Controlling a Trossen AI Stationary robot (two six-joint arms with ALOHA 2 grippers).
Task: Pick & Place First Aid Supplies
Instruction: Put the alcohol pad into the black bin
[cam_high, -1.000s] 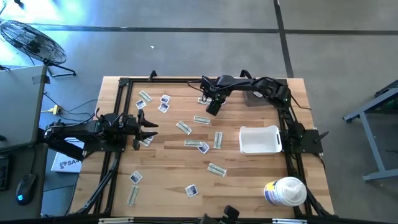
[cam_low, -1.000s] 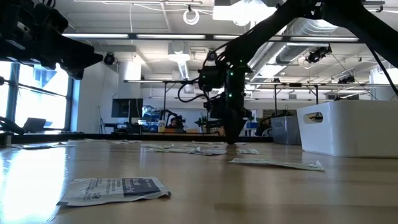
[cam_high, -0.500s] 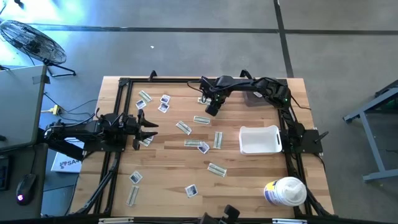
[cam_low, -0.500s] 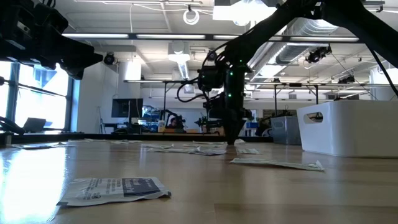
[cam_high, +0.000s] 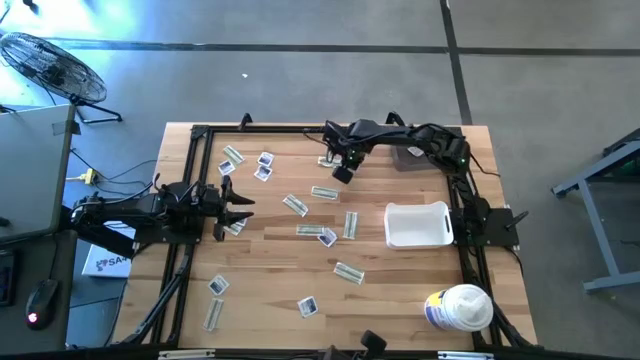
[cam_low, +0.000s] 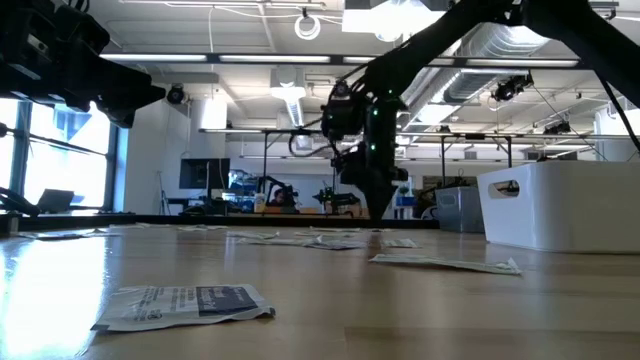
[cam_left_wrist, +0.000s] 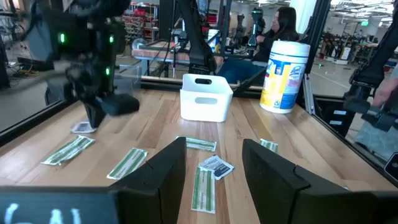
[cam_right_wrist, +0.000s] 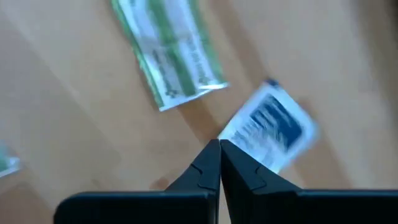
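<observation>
Several first aid supplies lie flat on the wooden table: green-white strips (cam_high: 323, 192) and blue-printed square sachets (cam_high: 325, 158). My right gripper (cam_high: 341, 176) hangs shut just above the table's far middle, pointing down, between that strip and that sachet. In the right wrist view its shut fingertips (cam_right_wrist: 219, 148) show right beside a corner of the sachet (cam_right_wrist: 270, 127), with the strip (cam_right_wrist: 168, 56) farther off. In the low view nothing hangs below the gripper (cam_low: 384, 214). My left gripper (cam_high: 232, 205) waits open and level at the table's left edge. My right gripper's shut fingertips stand at one corner of the blue-printed sachet (cam_right_wrist: 229, 138) in the wrist view. I cannot tell whether they touch it. In the left wrist view that sachet (cam_left_wrist: 83, 127) appears to lie on the table beside the gripper.
A white bin (cam_high: 418, 224) stands at the table's right side. A large white tub (cam_high: 458, 307) with a yellow-blue label stands at the near right corner. More packets are scattered over the middle and left of the table, one close to the low camera (cam_low: 185, 303).
My right gripper has shut and risen a little off the table, shifting slightly toward the far edge. The packets around it lie where they lay before.
</observation>
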